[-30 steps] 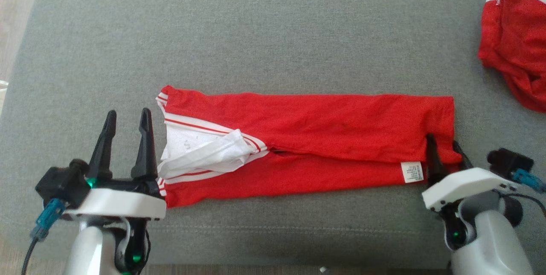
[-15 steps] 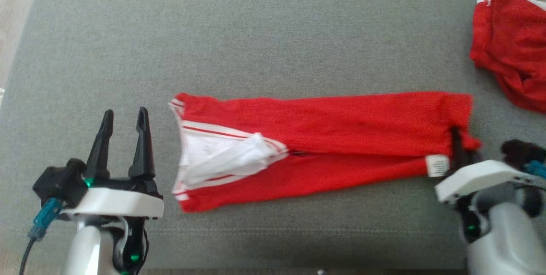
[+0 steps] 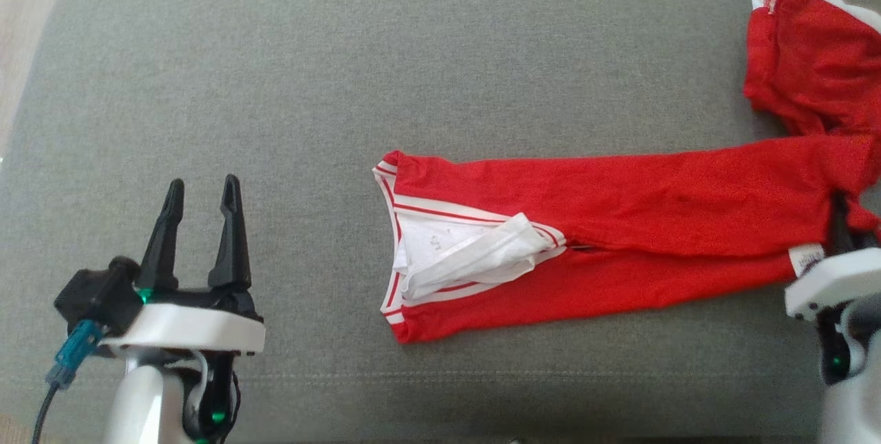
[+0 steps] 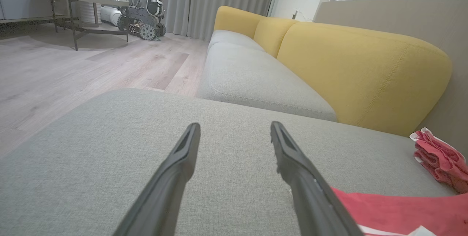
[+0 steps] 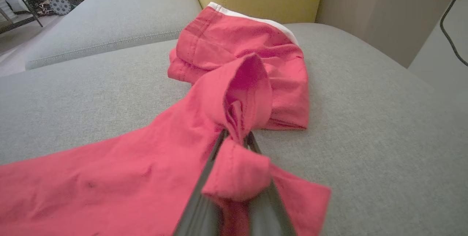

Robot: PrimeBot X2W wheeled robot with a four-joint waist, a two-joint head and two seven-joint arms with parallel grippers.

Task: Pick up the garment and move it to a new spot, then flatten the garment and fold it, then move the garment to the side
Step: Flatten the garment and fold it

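Observation:
The garment [image 3: 619, 217] is a long folded strip of red cloth with white trim, lying across the grey cushion [image 3: 413, 51]. Its white-lined end faces left. My right gripper [image 3: 841, 213] is shut on the garment's right end at the right edge of the head view. In the right wrist view the red cloth [image 5: 128, 170] bunches over and between the fingers of the right gripper [image 5: 236, 133]. My left gripper [image 3: 204, 182] stands open at the lower left, well left of the garment, with nothing between its fingers. The left wrist view shows the left gripper [image 4: 234, 124] over bare cushion, with the garment [image 4: 402, 214] at lower right.
A second red garment [image 3: 812, 58] with white trim lies crumpled at the far right, touching the held end [image 5: 241, 45]. A yellow sofa back [image 4: 358, 67] rises behind the cushion. Wood floor [image 4: 73, 67] lies to the left, with another robot [image 4: 142, 5] far off.
My right gripper has shut on the garment's right end and dragged the whole strip to the right, up against the crumpled red garment. The left gripper has stayed put, open.

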